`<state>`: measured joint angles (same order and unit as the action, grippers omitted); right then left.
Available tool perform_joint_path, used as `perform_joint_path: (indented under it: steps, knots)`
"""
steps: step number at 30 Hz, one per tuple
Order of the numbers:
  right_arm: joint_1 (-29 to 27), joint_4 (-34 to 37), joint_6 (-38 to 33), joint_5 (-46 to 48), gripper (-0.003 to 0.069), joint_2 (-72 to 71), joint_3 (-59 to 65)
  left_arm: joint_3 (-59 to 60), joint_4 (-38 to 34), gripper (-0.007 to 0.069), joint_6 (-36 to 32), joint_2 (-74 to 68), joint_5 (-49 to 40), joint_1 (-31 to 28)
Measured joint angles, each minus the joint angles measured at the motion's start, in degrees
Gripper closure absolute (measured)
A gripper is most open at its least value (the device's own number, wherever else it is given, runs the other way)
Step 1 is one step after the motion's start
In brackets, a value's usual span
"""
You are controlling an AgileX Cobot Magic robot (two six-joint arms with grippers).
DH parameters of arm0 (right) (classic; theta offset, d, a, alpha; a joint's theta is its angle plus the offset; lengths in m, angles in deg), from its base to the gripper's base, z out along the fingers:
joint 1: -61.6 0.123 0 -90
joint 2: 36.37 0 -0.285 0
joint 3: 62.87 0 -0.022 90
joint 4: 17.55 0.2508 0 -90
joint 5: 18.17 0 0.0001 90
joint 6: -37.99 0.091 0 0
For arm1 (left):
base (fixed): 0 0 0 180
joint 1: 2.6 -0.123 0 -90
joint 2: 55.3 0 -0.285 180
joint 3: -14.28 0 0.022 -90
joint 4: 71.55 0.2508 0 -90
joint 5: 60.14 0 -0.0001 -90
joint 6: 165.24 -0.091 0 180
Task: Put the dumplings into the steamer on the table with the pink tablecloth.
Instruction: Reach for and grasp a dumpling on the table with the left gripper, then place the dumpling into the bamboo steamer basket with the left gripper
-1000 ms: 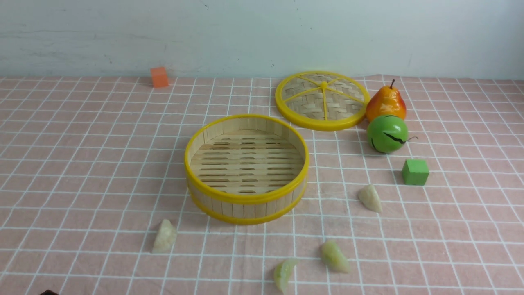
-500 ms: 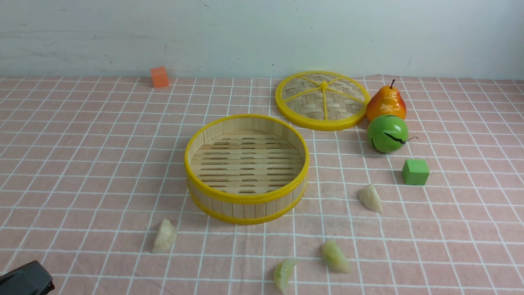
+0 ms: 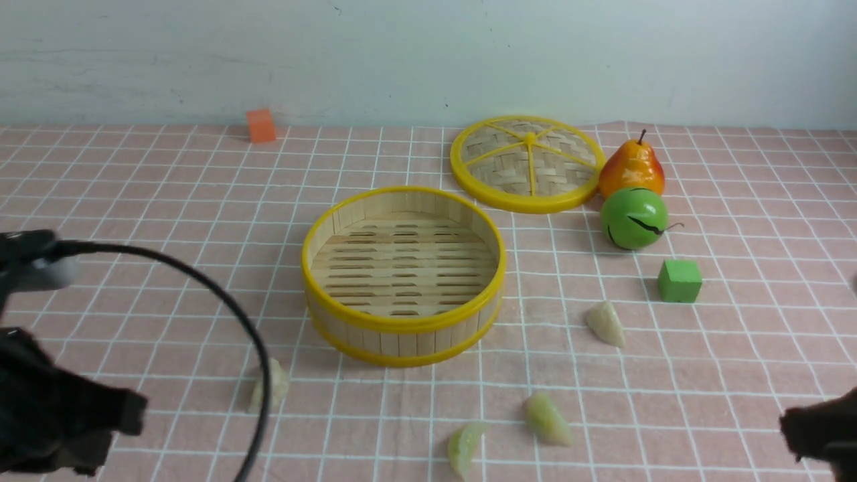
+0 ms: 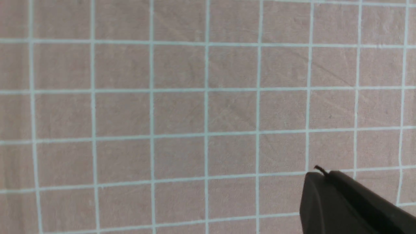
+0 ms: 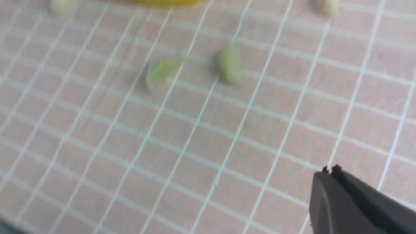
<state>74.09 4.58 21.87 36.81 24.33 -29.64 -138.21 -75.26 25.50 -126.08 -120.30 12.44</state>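
The steamer (image 3: 402, 326) stands empty mid-table on the pink tablecloth (image 3: 167, 201). Several dumplings lie on the cloth in front of it. One whitish dumpling (image 3: 278, 385) sits front left, partly behind my left arm's cable. Another whitish one (image 3: 606, 324) lies front right. Two pale green ones (image 3: 464, 447) (image 3: 548, 418) lie nearest me, and the right wrist view shows them too (image 5: 160, 72) (image 5: 230, 65). My left gripper (image 4: 320, 174) is shut and empty over bare cloth, at the front view's lower left (image 3: 60, 415). My right gripper (image 5: 329, 170) is shut and empty at the lower right (image 3: 820, 428).
A woven yellow-rimmed lid (image 3: 527, 164) lies behind the steamer on the right. Beside it stand a pear (image 3: 631, 167) and a green round fruit (image 3: 633, 217), with a green cube (image 3: 679, 280) in front. An orange cube (image 3: 260, 126) sits by the back wall.
My left arm has come up into the front view at the lower left, its cable looping over the cloth. My right gripper has entered at the lower right. Nothing on the cloth has moved.
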Motion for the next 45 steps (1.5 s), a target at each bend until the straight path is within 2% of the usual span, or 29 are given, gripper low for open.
perform_joint_path:
  steps: [4,7,13,18,26,30,32,34,40,45]
  knots:
    - [9.2,-4.7,0.7,5.2,0.0675,7.1,-2.8,-6.7,2.2,0.0604,2.0,-11.0,0.3,3.7]
    - [13.7,-5.3,0.7,5.8,0.0673,9.7,-3.0,-11.2,3.1,0.05,2.2,-17.5,1.4,4.0]
    - [16.4,-5.1,0.7,3.9,0.0669,10.6,-3.2,-15.4,4.6,0.0238,2.2,-26.8,5.4,4.1]
    - [16.4,-5.1,0.7,0.6,0.0668,10.6,-3.2,-16.0,5.4,0.0137,2.1,-33.4,10.1,4.1]
    - [16.4,-5.0,0.8,-2.3,0.0662,10.6,-3.2,-16.0,7.8,0.0161,2.4,-40.9,20.2,4.1]
    - [16.4,-4.9,0.8,-2.6,0.0661,10.6,-3.2,-16.0,8.0,0.0247,2.4,-43.1,21.4,4.1]
    - [16.4,-4.9,0.8,-2.6,0.0661,10.6,-3.2,-16.0,7.7,0.0347,2.4,-44.2,21.5,4.1]
    - [16.4,-4.9,0.8,-2.7,0.0661,10.6,-3.2,-16.3,7.5,0.0397,2.4,-44.4,21.5,4.1]
    - [16.4,-4.9,0.8,-2.8,0.0661,10.6,-3.2,-22.5,7.1,0.04,2.4,-44.2,14.2,4.6]
    - [16.4,-4.9,0.8,-3.1,0.0659,10.6,-3.2,-36.1,7.2,0.04,1.1,-43.3,7.8,9.7]
